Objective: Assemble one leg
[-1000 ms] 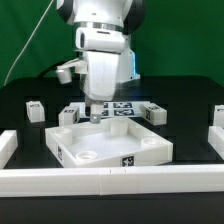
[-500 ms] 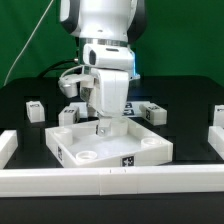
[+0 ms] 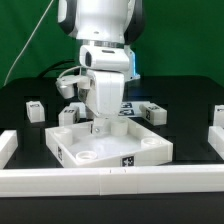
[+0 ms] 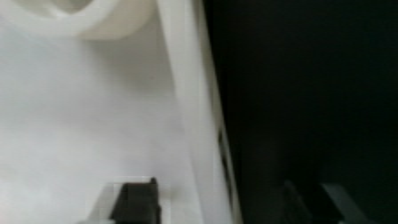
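A white rail (image 3: 100, 182) runs along the near edge of the black worktop (image 3: 25, 130). Behind it lies the square white panel (image 3: 110, 148). The end effector (image 3: 98, 127) is lowered over the panel's far side. In the wrist view its dark fingers (image 4: 134, 200) stand apart astride the panel's edge, gripping nothing. Further back, one leg (image 3: 35, 109) lies untouched at the exterior view's left. A second leg (image 3: 68, 115) and a third leg (image 3: 152, 112) sit near the panel's far corners, and the marker board (image 3: 122, 106) lies between them.

Even bright light, blurred wrist view
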### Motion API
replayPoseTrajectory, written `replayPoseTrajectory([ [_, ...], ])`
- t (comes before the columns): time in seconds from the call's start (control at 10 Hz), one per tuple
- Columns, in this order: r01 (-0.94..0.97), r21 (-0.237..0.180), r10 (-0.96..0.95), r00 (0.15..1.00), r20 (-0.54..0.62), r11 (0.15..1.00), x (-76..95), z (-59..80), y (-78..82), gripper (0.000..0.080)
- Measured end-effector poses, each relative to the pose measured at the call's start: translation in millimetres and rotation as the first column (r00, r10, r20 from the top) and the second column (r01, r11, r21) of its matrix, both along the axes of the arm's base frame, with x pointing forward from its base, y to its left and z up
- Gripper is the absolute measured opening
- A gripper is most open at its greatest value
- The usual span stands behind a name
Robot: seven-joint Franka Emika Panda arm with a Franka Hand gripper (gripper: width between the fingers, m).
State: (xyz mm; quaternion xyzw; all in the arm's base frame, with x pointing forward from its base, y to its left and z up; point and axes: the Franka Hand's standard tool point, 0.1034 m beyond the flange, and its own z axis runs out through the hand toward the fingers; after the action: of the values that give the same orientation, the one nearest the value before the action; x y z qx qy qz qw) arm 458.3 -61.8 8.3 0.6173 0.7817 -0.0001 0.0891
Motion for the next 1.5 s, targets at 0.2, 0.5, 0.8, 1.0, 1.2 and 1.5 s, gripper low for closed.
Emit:
replayPoseTrajectory([
  [0.2, -0.001, 0.0, 0.001, 1.0, 0.0, 1.0, -0.2, -0.1, 0.3, 0.0118],
  [0.5, 0.002, 0.0, -0.002, 1.0, -0.001, 1.0, -0.4, -0.2, -0.5, 0.0061],
  [0.8, 0.002, 0.0, -0.002, 1.0, 0.0, 1.0, -0.4, -0.2, -0.5, 0.006],
  [1.0, 0.002, 0.0, -0.002, 1.0, 0.0, 1.0, -0.4, -0.2, -0.4, 0.006],
  [1.2, 0.134, 0.008, -0.134, 0.991, -0.004, 0.991, -0.4, 4.3, 16.7, 0.006],
  [1.5, 0.183, -0.03, -0.184, 0.983, -0.024, 0.983, 9.6, -0.2, 57.9, 0.0061],
])
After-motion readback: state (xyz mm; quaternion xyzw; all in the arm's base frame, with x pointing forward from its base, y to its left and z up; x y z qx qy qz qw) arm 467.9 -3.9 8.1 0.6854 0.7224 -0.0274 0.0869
